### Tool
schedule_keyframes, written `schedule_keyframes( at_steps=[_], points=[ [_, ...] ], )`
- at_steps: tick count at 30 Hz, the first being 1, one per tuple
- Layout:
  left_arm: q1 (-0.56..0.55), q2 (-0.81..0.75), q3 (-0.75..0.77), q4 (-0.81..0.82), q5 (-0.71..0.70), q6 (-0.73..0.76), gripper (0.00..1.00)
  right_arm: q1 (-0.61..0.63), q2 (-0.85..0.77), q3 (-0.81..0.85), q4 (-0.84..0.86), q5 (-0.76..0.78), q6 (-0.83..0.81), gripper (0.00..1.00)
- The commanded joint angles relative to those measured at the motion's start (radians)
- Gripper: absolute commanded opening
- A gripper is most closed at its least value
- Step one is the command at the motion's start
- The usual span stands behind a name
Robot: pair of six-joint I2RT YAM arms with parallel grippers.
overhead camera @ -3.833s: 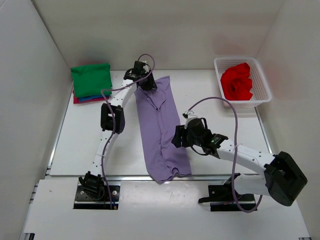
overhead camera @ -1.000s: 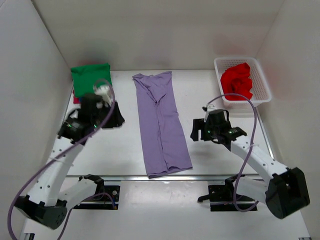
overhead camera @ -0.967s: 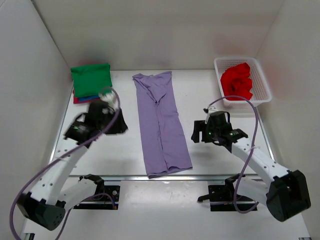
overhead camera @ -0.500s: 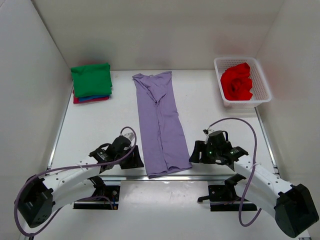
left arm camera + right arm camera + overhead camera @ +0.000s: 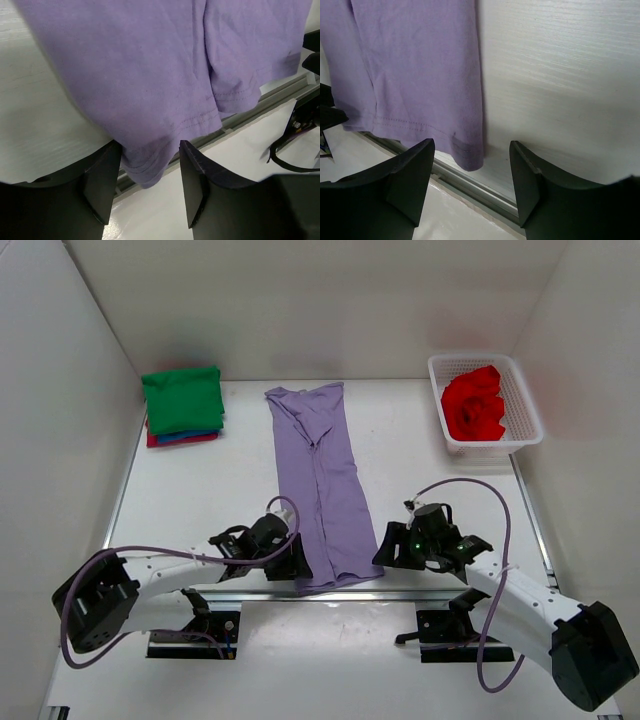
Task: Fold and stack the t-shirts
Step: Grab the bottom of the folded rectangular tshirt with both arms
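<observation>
Purple tee [image 5: 322, 490] lies flat mid-table, long axis 12 to 6 o'clock, hem at 6. Left gripper [image 5: 290, 558] sits at the hem's 7 o'clock corner and right gripper [image 5: 390, 548] at its 5 o'clock corner, equally near. Both jaws stand released, straddling the hem. No legible writing.

Blue tee [image 5: 188, 435], magenta tee [image 5: 153, 439] mostly hidden under green tee [image 5: 182, 398]; lavender tee [image 5: 150, 60] cropped in wrist views.
</observation>
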Motion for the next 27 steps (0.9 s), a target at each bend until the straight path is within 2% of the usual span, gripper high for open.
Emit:
schedule_keyframes(
  at_steps=[1,7,12,14,15,17,18,19,20,24,27],
  points=[
    [-0.010,0.000,-0.004,-0.074,-0.008,-0.026,0.62,0.012,0.014,-0.013,0.002,-0.013,0.018,0.59],
    [-0.047,-0.005,0.009,-0.134,-0.004,-0.046,0.60,0.040,0.007,-0.042,0.014,-0.035,0.038,0.53],
    [-0.101,0.018,-0.012,-0.071,0.004,-0.092,0.56,0.066,0.011,-0.045,0.016,-0.039,0.061,0.47],
    [-0.095,0.029,-0.027,-0.057,0.007,-0.093,0.52,0.062,0.034,-0.050,0.029,-0.055,0.048,0.37],
    [-0.098,0.032,-0.027,-0.057,-0.005,-0.093,0.49,0.059,0.027,-0.053,0.034,-0.061,0.038,0.34],
    [-0.096,0.029,-0.021,-0.066,-0.007,-0.087,0.35,0.074,0.048,-0.044,0.036,-0.070,0.032,0.13],
    [-0.098,0.030,-0.021,-0.071,-0.005,-0.092,0.17,0.075,0.044,-0.039,0.033,-0.070,0.028,0.08],
    [-0.096,0.023,-0.018,-0.073,-0.001,-0.092,0.06,0.083,0.051,-0.036,0.025,-0.068,0.027,0.00],
    [-0.095,0.010,-0.023,-0.086,-0.010,-0.093,0.00,0.092,0.050,-0.024,0.017,-0.064,0.022,0.00],
    [-0.089,-0.045,-0.017,-0.161,-0.021,-0.080,0.00,0.105,0.041,-0.008,-0.010,-0.085,0.025,0.00],
    [-0.092,-0.106,0.005,-0.263,-0.042,-0.072,0.00,0.166,0.024,0.028,-0.036,-0.101,0.053,0.00]
  ],
)
